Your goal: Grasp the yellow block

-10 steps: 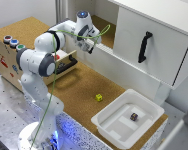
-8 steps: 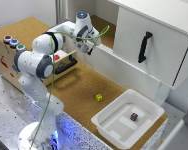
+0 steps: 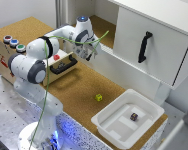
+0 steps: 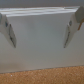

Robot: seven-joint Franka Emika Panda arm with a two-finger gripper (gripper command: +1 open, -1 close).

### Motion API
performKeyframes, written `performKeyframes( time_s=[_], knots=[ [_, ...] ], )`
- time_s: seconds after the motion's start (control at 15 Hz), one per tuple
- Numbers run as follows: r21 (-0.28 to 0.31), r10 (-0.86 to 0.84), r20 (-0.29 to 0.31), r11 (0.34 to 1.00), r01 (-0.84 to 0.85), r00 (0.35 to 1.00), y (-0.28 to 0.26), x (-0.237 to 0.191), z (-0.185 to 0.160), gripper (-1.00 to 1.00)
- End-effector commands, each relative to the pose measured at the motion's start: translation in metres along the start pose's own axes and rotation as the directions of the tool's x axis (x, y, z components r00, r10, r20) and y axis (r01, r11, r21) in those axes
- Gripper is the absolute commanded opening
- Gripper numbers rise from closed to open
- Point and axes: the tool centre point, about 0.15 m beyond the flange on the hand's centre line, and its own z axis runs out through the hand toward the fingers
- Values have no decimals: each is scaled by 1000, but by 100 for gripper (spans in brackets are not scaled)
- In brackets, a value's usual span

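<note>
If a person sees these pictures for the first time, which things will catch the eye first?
Probably the white robot arm reaching over the cork table, its gripper open and empty in the air. Next comes the tiny yellow block, alone on the cork, and a dark cube inside the white tray near it.

Two cams: high exterior, close wrist
Exterior looks down over worktop; wrist faces white panel close-up, both share it.
</note>
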Motion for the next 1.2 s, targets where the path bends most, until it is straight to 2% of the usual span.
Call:
performKeyframes(
  time_s=[0.0, 0.2, 0.27, 0.4, 0.47, 0.73, 0.93, 1.13],
  knots=[
    [-32, -17, -18, 999, 17, 1000, 7, -10, 1, 100],
    [-32, -17, -18, 999, 17, 1000, 7, -10, 1, 100],
    [3, -11, 3, 1000, 11, 1000, 8, 5, 4, 100],
    [11, -38, 16, 999, 38, 999, 36, 10, 17, 100],
    [-4, -29, 32, 1000, 30, 999, 48, 3, 26, 100],
    [-80, 58, 113, 996, -50, 992, 95, -58, 63, 100],
    [-145, 58, 168, 989, -33, 984, 115, -106, 82, 100],
    [-164, 72, 233, 986, -33, 970, 134, -140, 104, 100]
  ],
)
